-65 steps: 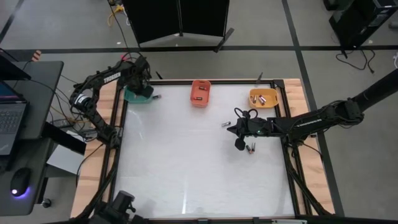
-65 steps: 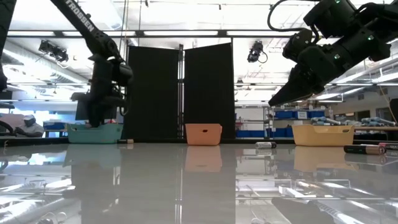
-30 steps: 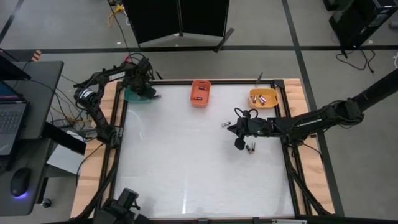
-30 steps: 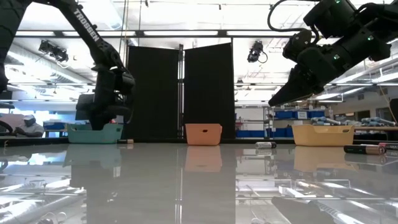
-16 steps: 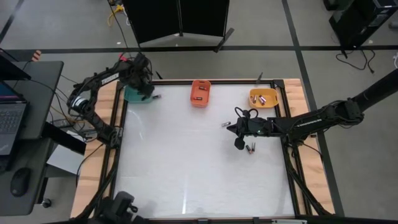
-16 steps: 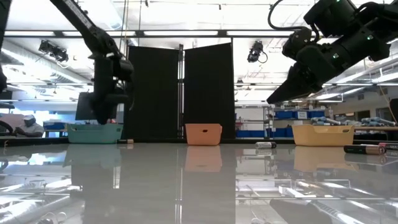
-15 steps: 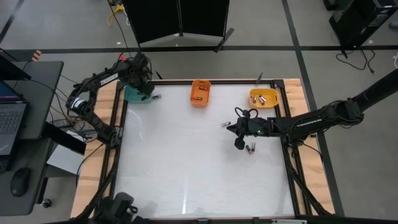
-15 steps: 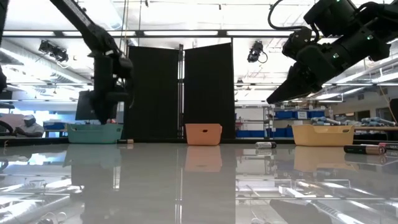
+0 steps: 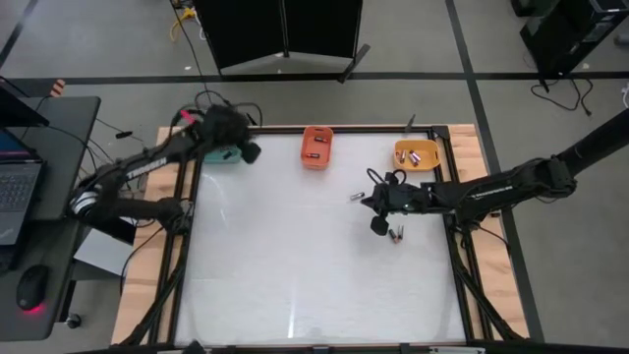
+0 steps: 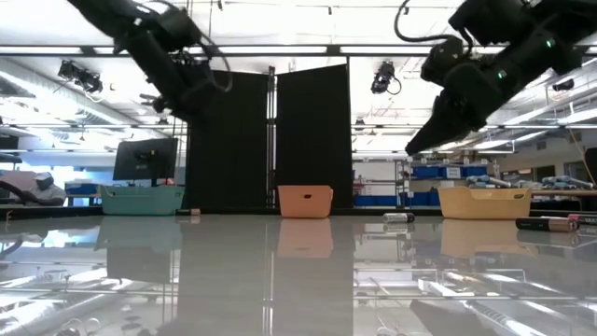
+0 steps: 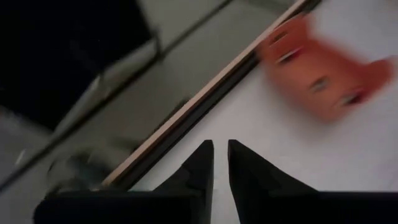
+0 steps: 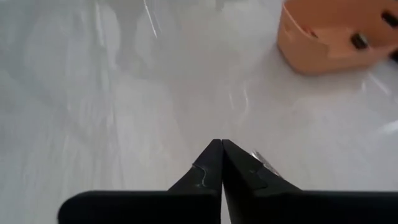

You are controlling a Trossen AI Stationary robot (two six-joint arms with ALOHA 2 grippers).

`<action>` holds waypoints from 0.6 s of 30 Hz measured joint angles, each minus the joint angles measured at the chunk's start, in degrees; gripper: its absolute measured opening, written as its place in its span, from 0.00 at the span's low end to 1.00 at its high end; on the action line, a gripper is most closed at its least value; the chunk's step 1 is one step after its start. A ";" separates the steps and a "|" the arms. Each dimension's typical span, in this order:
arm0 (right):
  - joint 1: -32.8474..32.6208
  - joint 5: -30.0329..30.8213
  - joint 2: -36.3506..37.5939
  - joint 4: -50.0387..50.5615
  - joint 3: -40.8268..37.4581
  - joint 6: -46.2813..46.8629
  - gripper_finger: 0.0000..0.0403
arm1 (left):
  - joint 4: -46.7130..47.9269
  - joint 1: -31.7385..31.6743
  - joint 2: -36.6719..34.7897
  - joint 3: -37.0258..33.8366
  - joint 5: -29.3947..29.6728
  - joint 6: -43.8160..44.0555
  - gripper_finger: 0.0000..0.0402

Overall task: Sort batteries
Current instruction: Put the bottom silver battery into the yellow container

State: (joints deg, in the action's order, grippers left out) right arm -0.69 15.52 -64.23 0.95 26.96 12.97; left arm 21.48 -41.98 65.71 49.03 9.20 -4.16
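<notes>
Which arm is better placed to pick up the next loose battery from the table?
The right. Its gripper hangs beside the loose batteries on the table, fingers shut and empty. The left gripper is far away near the teal bin, with only one other loose battery nearby.

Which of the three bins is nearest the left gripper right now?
The teal bin at the table's far left corner. The left gripper hangs just beside it, while the orange bin sits farther along the far edge and the yellow bin farthest.
</notes>
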 joint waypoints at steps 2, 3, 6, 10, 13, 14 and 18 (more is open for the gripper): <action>0.01 0.09 0.01 7.77 3.83 1.68 0.05 | -6.53 3.66 -2.45 -4.01 -1.00 0.04 0.13; 0.00 0.12 0.01 11.30 5.68 2.28 0.06 | -9.77 5.38 -3.31 -5.99 -1.29 0.07 0.13; -0.07 0.18 0.01 20.15 11.07 4.40 0.05 | -20.09 10.39 -4.76 -11.66 -2.82 0.08 0.13; -1.15 0.23 0.05 30.86 16.25 9.02 0.04 | -32.01 15.77 -4.60 -17.82 -4.97 0.00 0.13; -2.12 -0.79 0.05 37.31 18.45 16.76 0.05 | -42.05 18.89 -4.09 -21.85 -5.89 -0.02 0.13; -2.37 -1.93 0.05 39.29 18.81 20.61 0.06 | -45.17 19.75 -3.93 -23.05 -6.17 0.00 0.13; -3.83 -7.35 -0.16 46.04 18.95 34.55 0.09 | -54.29 22.08 -3.89 -25.98 -6.55 -0.02 0.13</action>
State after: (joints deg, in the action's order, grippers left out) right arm -4.52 8.17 -64.39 46.99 45.91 47.52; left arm -32.81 -19.90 61.82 23.05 2.66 -4.19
